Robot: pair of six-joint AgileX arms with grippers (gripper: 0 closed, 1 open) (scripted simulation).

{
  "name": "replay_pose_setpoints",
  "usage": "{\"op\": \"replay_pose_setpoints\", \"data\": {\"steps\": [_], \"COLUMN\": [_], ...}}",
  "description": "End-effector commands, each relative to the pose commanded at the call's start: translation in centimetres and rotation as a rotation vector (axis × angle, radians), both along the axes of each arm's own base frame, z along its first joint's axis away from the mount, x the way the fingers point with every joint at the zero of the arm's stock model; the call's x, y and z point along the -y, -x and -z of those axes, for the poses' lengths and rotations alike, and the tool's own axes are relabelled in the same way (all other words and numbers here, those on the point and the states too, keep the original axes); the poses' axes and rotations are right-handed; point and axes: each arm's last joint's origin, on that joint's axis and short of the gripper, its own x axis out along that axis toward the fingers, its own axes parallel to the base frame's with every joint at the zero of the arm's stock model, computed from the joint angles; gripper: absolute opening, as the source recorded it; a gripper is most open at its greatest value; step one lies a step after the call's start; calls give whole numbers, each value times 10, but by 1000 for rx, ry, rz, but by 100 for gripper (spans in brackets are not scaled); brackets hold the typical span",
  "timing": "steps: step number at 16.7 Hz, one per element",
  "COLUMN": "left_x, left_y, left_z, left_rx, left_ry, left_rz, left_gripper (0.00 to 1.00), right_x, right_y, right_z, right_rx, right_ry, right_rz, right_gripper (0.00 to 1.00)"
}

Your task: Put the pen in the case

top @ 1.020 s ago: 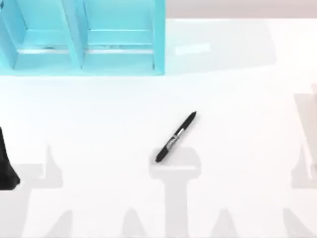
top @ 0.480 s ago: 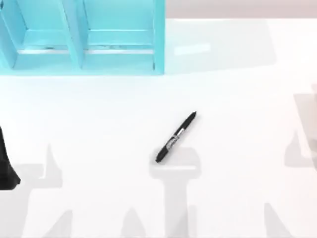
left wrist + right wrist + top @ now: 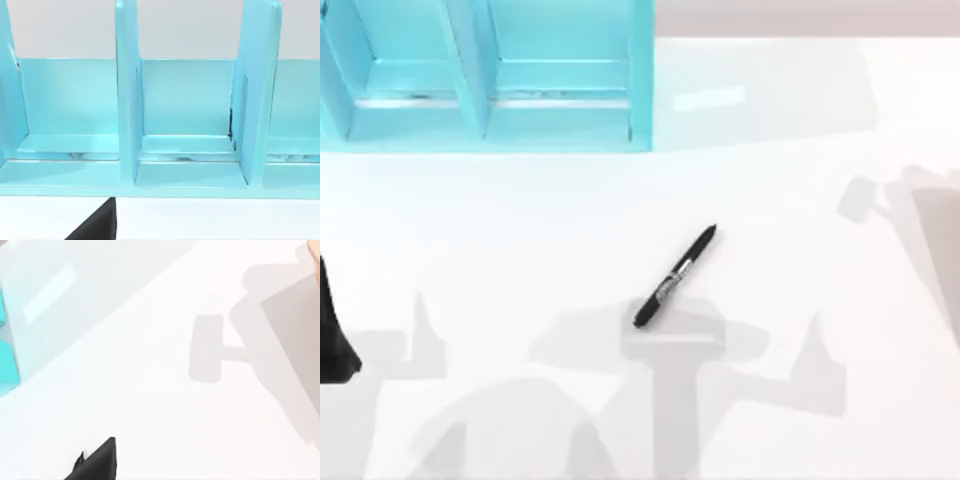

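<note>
Pen (image 3: 675,277) lying diagonal mid-table, case (image 3: 485,75) cut off at top edge

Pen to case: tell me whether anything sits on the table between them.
Nothing visible does. The pen lies alone mid-table, and the stretch of white table between it and the turquoise case at the top view's upper left is bare.

Slim black pen (image 3: 675,277) flat on white table, near centre in top view, lying diagonally: one end toward upper right, other toward lower left. Silvery-grey band at mid-length. Light blue case (image 3: 485,75) upright at far left of table, open-fronted, split by vertical dividers into compartments; compartments seen in left wrist view (image 3: 185,115). Pen well apart from case, untouched
</note>
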Motion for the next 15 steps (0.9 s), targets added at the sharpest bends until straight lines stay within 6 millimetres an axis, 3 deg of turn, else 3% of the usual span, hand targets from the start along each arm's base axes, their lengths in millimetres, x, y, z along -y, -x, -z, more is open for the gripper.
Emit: {"op": "replay_pose_setpoints", "data": {"steps": [4, 7, 11, 15], "left_x": [0, 0, 0, 0], "left_y": [0, 0, 0, 0], "left_z": [0, 0, 0, 0], "left_rx": [0, 0, 0, 0], "left_ry": [0, 0, 0, 0], "left_rz": [0, 0, 0, 0], "left_gripper": [100, 100, 100, 100], "right_x": [-44, -89, -156, -214], "right_y": [-74, -109, -130, -126], "right_z": [22, 45, 75, 90], "right_rx": [-307, -475, -625, -686], "right_ry": [-67, -71, -37, 0], "right_rz": [63, 95, 104, 80], "right_gripper": [100, 100, 100, 100]}}
